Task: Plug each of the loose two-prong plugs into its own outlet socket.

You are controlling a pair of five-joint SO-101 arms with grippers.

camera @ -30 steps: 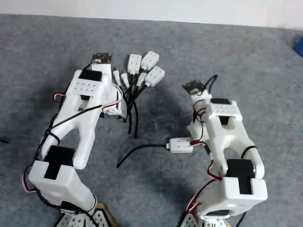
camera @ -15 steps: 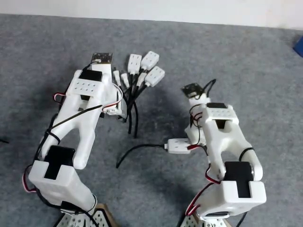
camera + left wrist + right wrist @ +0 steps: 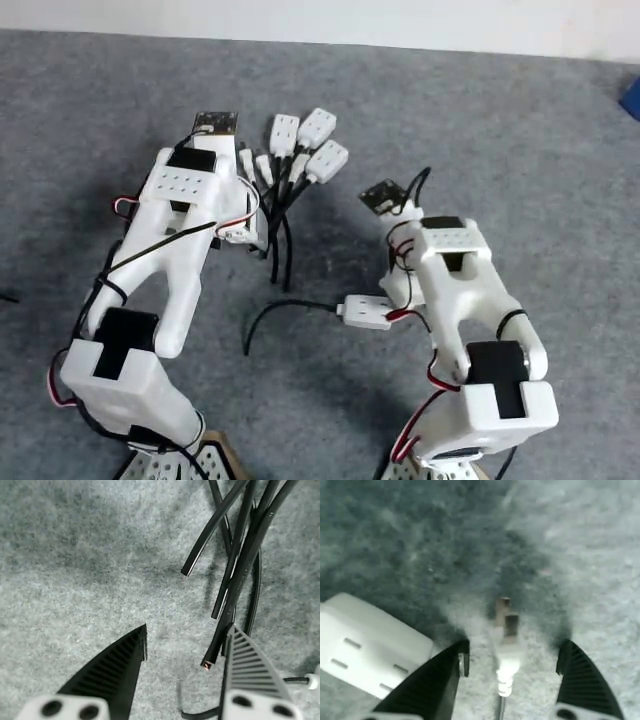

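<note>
One plug (image 3: 506, 647), cord (image 3: 499, 709) cropped, socket (image 3: 367, 647) partly cropped

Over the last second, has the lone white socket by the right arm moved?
Yes. In the high view the lone socket has slid left, toward the left arm, judged against the cluster of three sockets, which stayed put.
</note>
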